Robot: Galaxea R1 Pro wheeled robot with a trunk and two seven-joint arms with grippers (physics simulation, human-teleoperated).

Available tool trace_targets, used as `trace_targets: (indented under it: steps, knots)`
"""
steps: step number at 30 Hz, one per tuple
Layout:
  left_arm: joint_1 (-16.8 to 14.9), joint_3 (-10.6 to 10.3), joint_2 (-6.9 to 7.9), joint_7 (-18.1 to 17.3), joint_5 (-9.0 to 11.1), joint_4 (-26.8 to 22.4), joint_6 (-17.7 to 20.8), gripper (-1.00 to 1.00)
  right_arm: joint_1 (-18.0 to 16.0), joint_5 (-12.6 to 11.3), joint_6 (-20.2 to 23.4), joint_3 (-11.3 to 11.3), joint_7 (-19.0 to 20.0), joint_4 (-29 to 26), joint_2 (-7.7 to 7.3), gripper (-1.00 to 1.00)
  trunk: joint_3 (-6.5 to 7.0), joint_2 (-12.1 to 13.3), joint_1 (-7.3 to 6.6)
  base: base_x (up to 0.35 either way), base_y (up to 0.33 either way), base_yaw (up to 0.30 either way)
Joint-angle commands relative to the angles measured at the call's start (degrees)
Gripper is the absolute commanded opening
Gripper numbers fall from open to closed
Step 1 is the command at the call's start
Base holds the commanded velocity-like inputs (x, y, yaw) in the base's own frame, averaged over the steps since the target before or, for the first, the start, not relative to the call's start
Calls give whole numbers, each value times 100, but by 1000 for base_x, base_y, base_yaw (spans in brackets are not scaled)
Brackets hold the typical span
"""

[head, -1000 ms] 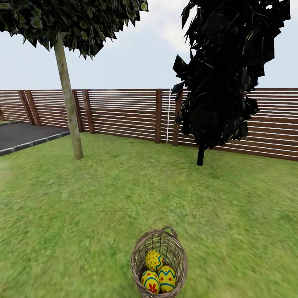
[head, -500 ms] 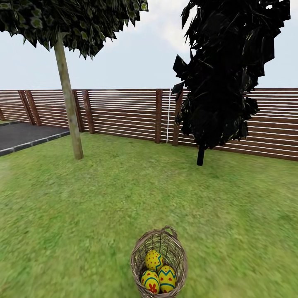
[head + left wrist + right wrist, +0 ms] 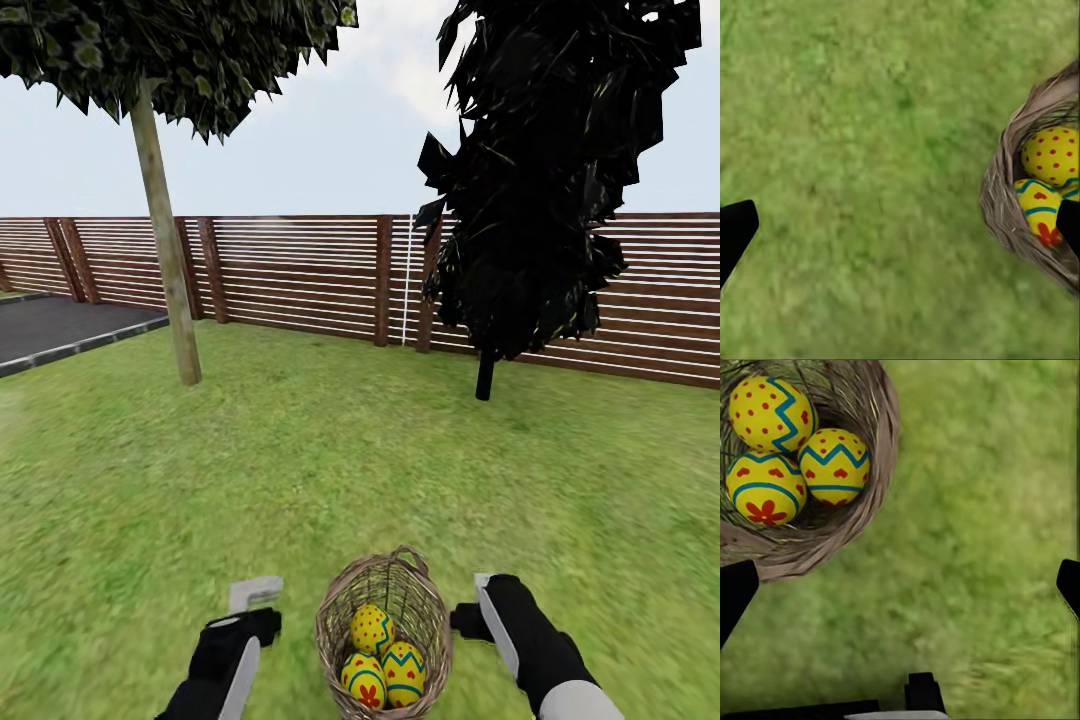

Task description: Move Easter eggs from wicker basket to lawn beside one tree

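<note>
From the head camera, a wicker basket stands upright on the lawn, mouth open to the sky, one loop handle at its far rim. Inside lie three Easter eggs: a dotted one at the back, and two in front, their long axes roughly upright and leaning toward one another. The left gripper hangs above the grass just left of the basket, and the right gripper just right of it; neither touches the wicker. Whether their jaws are spread cannot be told from this angle. Farther off, a pale-trunked tree rises at the left near a paved driveway, a black tree stands to the right, and a slatted fence closes the garden.

From the left wrist camera, the jaws are spread wide over bare grass, one dark fingertip at each edge of the frame, with the basket beside them and nothing pinched.

From the right wrist camera, the jaws are likewise spread wide over grass, empty, with the basket just beside one fingertip. All three eggs rest together in the basket's bottom, touching one another, the dotted one's blue zigzag running around its girth.
</note>
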Motion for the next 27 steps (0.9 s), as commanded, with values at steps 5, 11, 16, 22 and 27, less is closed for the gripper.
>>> trace_targets:
  steps: [5, 11, 16, 22, 27]
  knots:
    - [-367, -82, 0, 249, 301, -36, 271, 100, -141, -20, 83, -14, -92, -15, 58, 100, -7, -4, 0, 0, 0, 0]
    - [-455, -42, 0, 312, 856, -52, 317, 100, -171, -5, 82, -26, -112, 33, 174, 100, -7, -4, 0, 0, 0, 0]
    - [-469, -13, 0, 323, 1101, -53, 324, 100, -176, -4, 75, -12, -114, 180, 207, 100, -7, -4, 0, 0, 0, 0]
    - [-472, -1, 0, 281, 1424, -39, 320, 100, -177, -15, -192, -20, -115, 515, 215, 100, -79, -164, 88, 0, 0, 0]
    - [-470, 8, 31, 220, 1802, -25, 339, 100, -177, -14, -592, -36, -115, 587, 209, 100, -169, -365, 198, 0, 0, 0]
